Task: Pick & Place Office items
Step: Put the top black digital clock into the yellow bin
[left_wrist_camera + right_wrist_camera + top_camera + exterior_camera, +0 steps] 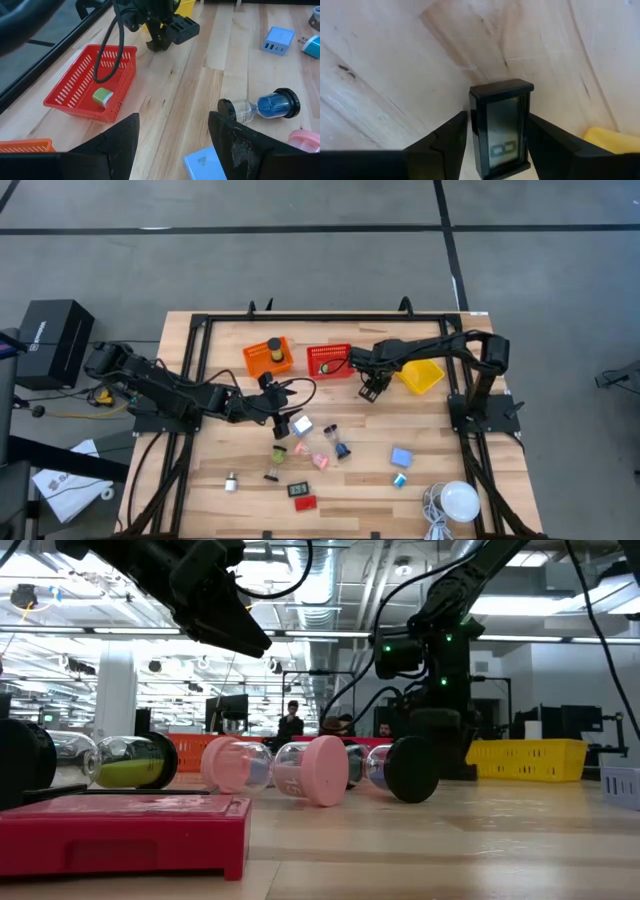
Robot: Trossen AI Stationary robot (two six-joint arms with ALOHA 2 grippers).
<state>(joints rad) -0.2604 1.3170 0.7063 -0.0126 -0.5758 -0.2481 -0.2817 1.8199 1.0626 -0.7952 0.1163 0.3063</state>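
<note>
My right gripper (pixel 369 389) hangs over the wood between the red basket (pixel 329 361) and the yellow basket (pixel 421 375), shut on a small black-framed display block (pixel 501 127). My left gripper (pixel 172 145) is open and hovers over the scattered office items (pixel 320 450), holding nothing. A pale blue block (pixel 202 165) lies just below it, and a sand timer with blue filling (pixel 260 106) lies on its side nearby. A green block (pixel 102 96) sits in the red basket. A flat red rectangle (pixel 120 825) lies at the near edge. My right gripper pinches the black display block by its two long sides (pixel 475 135), one finger on each, with the grey screen facing the wrist camera. The fingers point down from above. In the left wrist view the block (pixel 182 29) sticks out beside the fingers, above the wood.
An orange basket (pixel 268 357) with a dark cylinder stands left of the red one. A blue charger block (pixel 277 39), pink-capped timers (pixel 300 770) and a white dome with a cable (pixel 460 502) lie on the table. People show far behind in the low view.
</note>
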